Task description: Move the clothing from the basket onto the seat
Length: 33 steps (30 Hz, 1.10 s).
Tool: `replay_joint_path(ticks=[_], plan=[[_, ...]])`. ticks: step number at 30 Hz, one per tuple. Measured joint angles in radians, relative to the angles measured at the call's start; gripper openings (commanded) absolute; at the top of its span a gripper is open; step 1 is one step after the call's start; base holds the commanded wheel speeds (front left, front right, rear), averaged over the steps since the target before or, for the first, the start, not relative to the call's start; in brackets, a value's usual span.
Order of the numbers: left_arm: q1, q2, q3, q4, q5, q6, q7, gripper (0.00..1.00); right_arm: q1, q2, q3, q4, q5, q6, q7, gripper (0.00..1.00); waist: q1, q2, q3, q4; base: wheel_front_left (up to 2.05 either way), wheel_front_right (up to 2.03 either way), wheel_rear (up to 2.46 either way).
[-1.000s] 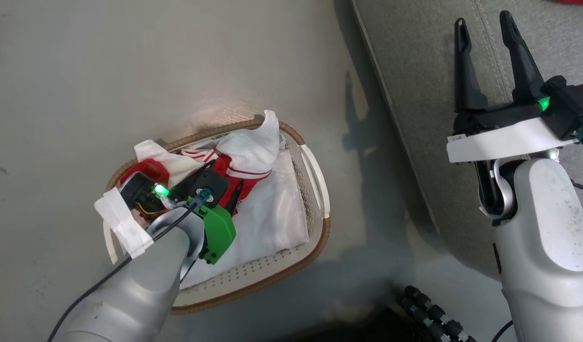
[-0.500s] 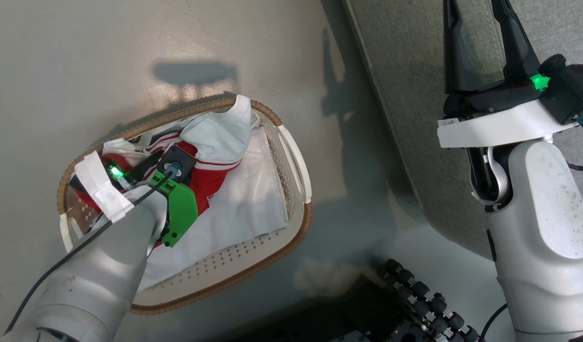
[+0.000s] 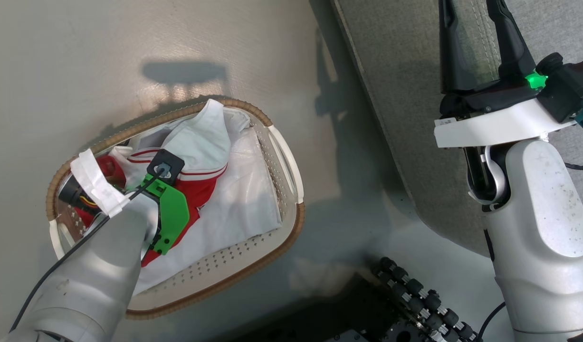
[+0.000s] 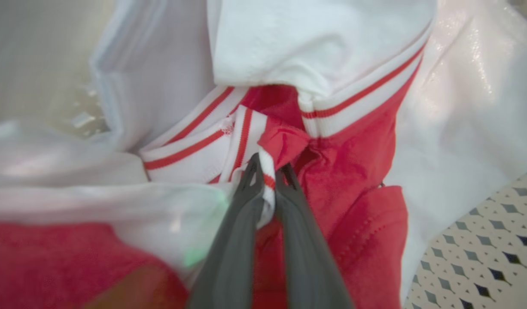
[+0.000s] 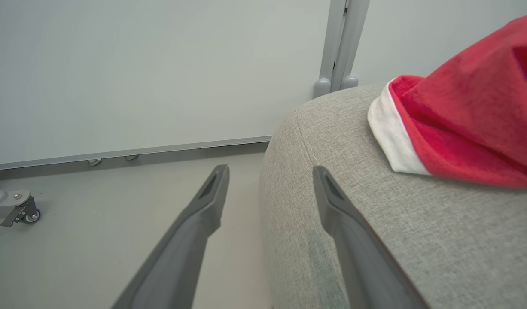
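Inside the basket [image 3: 299,223], left pincer [image 4: 267,169] pinches the clothing [image 4: 357,163] — striped trim.

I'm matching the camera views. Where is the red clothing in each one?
Head view: clothing left of centre, in the basket.
Left wrist view: centre, pinched between the left fingers.
Right wrist view: upper right, a garment on the seat.
Landmark: the seat, upper right in head view too.

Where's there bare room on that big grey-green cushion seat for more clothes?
The grey-green woven seat is bare between its stitched edge seam and the red white-trimmed garment lying on it, ahead of the open right gripper. The white slotted basket is crowded: white liner, red striped garment, and the left gripper pinching it.
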<state>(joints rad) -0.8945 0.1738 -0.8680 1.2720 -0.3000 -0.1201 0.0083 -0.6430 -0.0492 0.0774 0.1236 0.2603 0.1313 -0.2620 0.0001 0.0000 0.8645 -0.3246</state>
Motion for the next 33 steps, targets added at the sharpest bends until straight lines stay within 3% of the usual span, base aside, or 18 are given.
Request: replay_joint_path(ticks=[13, 22, 29, 33], plan=[[0.052, -0.055, -0.026, -0.044, -0.044, -0.007, -0.125, 0.00, 0.022, 0.000, -0.012, 0.022, -0.048, 0.000, 0.000, 1.00, -0.0001, 0.0000, -0.078, 0.028, 0.00, 0.00, 0.00], [0.103, -0.083, -0.089, -0.166, -0.118, -0.008, -0.231, 0.00, 0.088, 0.001, -0.030, 0.055, -0.120, 0.000, 0.000, 1.00, -0.0001, 0.0000, -0.192, 0.071, 0.00, 0.00, 0.00], [0.126, -0.048, -0.108, -0.319, -0.153, -0.009, -0.267, 0.00, 0.188, 0.001, -0.040, 0.093, -0.156, 0.000, 0.000, 1.00, -0.0001, 0.0000, -0.321, 0.112, 0.00, 0.00, 0.00], [0.134, -0.002, -0.059, -0.475, -0.154, -0.009, -0.270, 0.00, 0.248, 0.001, -0.030, 0.113, -0.166, 0.000, 0.000, 1.00, -0.0002, 0.0000, -0.397, 0.135, 0.00, 0.00, 0.00]])
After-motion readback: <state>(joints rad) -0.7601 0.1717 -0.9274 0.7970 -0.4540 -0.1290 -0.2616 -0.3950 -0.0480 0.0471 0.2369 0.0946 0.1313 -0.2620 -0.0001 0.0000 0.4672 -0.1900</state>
